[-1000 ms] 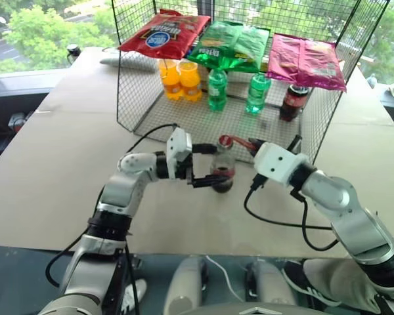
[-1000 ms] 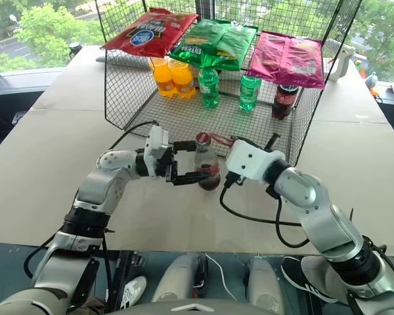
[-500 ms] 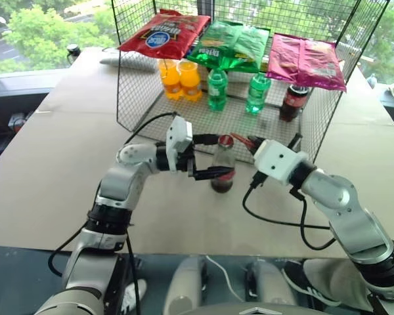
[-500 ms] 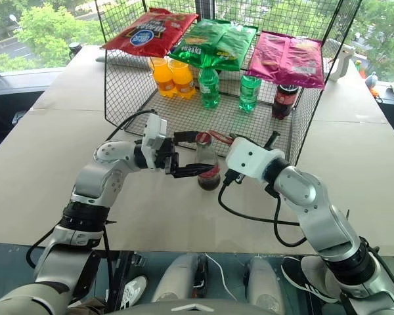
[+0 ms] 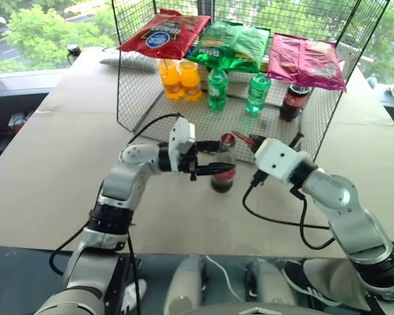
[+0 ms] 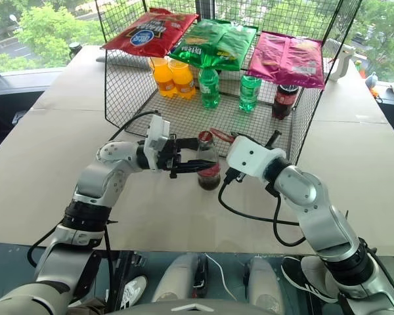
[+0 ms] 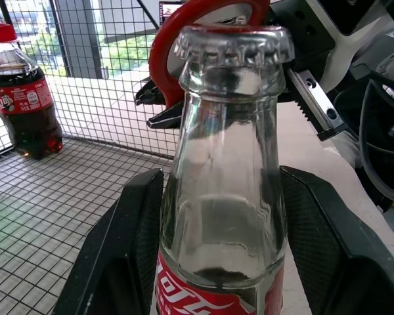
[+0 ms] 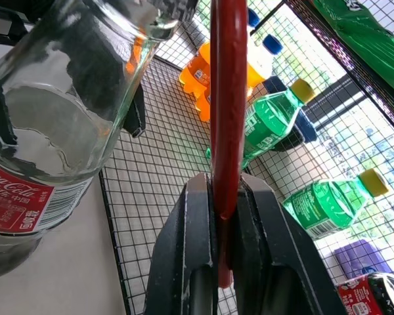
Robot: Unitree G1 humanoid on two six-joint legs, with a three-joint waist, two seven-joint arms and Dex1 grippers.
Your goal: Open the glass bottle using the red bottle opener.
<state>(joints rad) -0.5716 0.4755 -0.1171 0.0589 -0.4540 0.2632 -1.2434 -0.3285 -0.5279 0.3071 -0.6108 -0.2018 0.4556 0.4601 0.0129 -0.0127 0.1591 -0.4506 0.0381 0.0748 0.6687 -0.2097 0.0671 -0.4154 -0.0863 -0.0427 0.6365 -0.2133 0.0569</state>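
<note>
The glass bottle [image 5: 222,168] stands mid-desk [image 5: 59,170], just before the wire rack [image 5: 138,105], left gripper [image 5: 210,168] fingers flanking its shoulder, contact unclear. The right gripper [image 5: 247,140] pinches the red bottle opener [image 5: 239,138] at the cap; windows show green trees [image 5: 33,29] beyond.

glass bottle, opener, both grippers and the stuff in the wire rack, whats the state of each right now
glass bottle: upright, crown cap on
opener: clamped in right gripper, ring behind the cap
left gripper: fingers either side of the bottle's shoulder
right gripper: shut on opener
cola bottle: upright, red cap on
green bottles: upright, capped
chip bags: lying on top of the rack
</note>
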